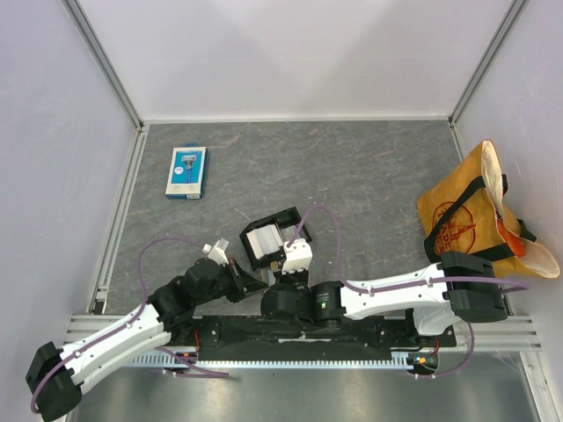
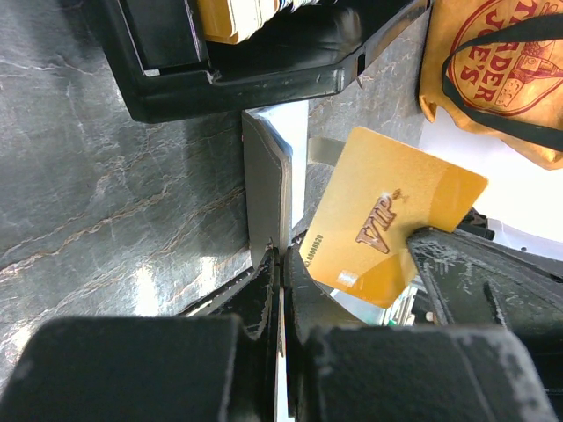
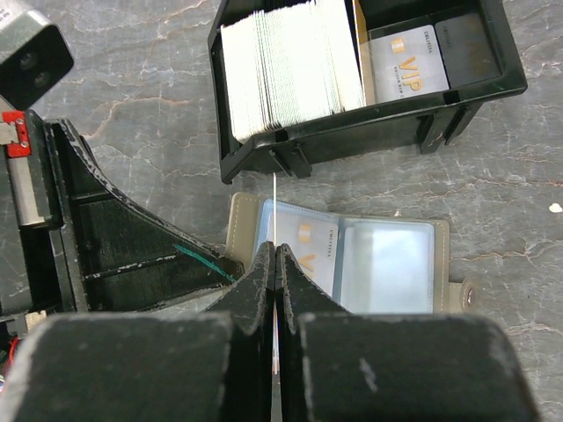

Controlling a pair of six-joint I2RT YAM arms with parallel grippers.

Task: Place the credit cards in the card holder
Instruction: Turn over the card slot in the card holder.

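The grey-tan card holder (image 3: pixel 387 264) is held open above the table in front of the black tray, with one card (image 3: pixel 318 251) in its left clear pocket. My left gripper (image 2: pixel 280 255) is shut on the holder's left flap (image 2: pixel 268 185). My right gripper (image 3: pixel 277 251) is shut on a gold VIP credit card (image 2: pixel 391 215), held on edge over the holder's left pocket; it shows as a thin line in the right wrist view (image 3: pixel 274 207). In the top view the two grippers (image 1: pixel 255 283) (image 1: pixel 290 278) meet just below the tray.
The black tray (image 3: pixel 369 123) holds a thick upright stack of white cards (image 3: pixel 290 66) and flat cards (image 3: pixel 409 61). A blue-and-white retail pack (image 1: pixel 186 171) lies at the far left. A yellow tote bag (image 1: pixel 475 215) sits at the right edge.
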